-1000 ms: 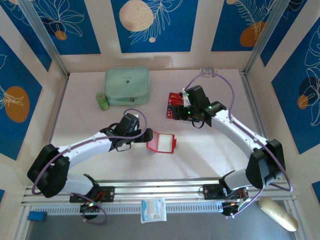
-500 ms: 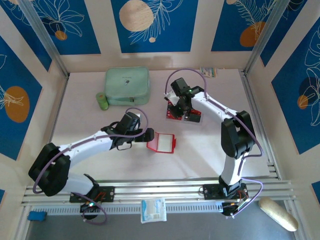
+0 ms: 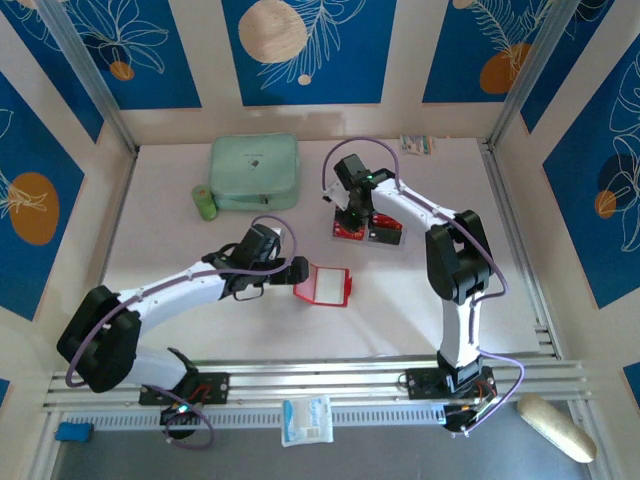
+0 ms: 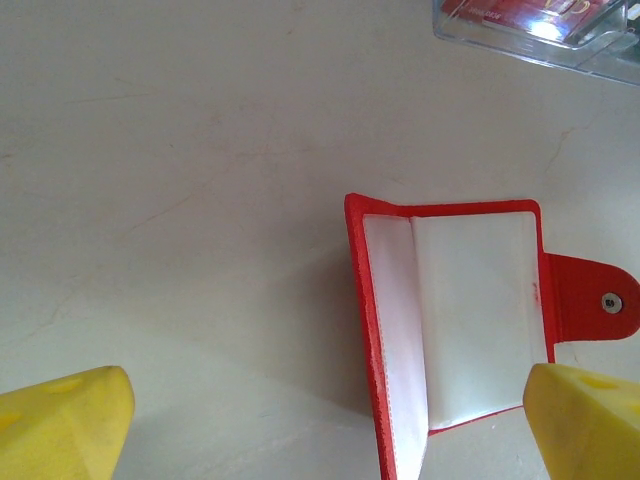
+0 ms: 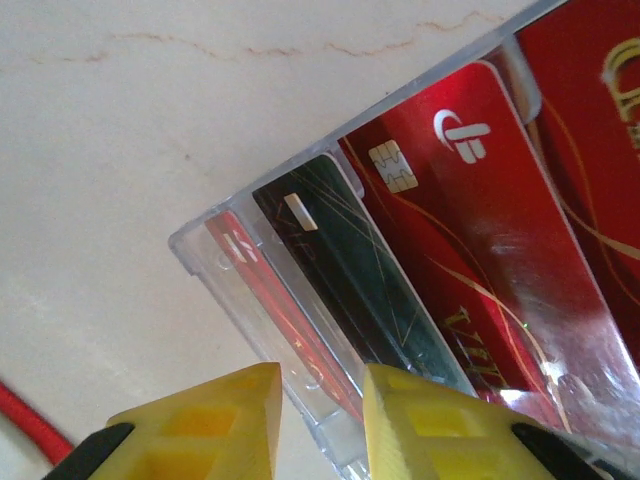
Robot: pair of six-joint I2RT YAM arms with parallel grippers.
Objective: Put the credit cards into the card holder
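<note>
Fingers on the left gripper (image 3: 297,270) are spread wide with nothing in them, going by the top view. The card holder (image 3: 323,285) lies open on the bench (image 3: 380,310) just beside them, about mid-bench. The right gripper (image 3: 352,213) is down over the credit cards (image 3: 347,230), which sit in a clear tray (image 3: 385,236) further toward the far edge, right of the mint-green case (image 3: 254,172). From up there the arm covers part of the tray, so I can't count the cards.

Left wrist view: the yellow fingertips (image 4: 62,425) sit in the bottom corners, well apart. The card holder (image 4: 450,320) lies between them, closer to the bottom-right one, with its pale sleeves up and the snap tab (image 4: 600,300) sticking out sideways. Its lower edge is cut off by the frame. A tray corner peeks in at the top right, blurry.

Right wrist view: the fingers (image 5: 200,425) have only a narrow gap, and the tray's edge with a thin red card runs into it. Can't tell if they're actually pinching anything. A black card and two red ones lie alongside, the last one cut off.
</note>
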